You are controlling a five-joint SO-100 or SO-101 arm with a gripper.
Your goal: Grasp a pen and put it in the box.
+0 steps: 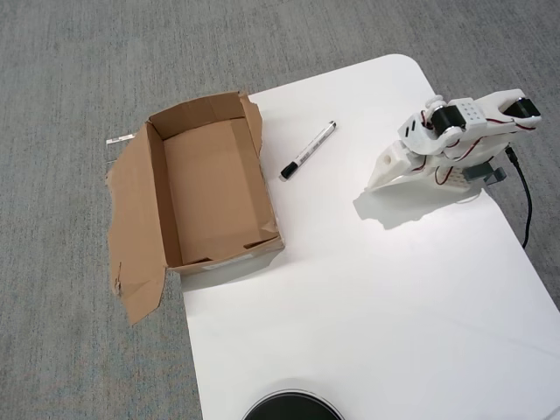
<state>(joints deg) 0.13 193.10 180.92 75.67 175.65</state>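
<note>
Folded arm [455,140] parked on worktop [367,289]; gripper [382,179] state indeterminate. Pen [308,150] left of gripper, apart, axis diagonal, between gripper and box [157,184].

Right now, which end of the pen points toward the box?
The black-capped end of the pen, lower left in the overhead view, nearest the box; the other end points away.

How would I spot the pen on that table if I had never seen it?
Find the white table and the open brown box at its left edge in the overhead view. Just right of the box, apart from it, lies the pen, slanted, between box and white arm. It is the only slim thing there: white barrel, black ends.
</note>
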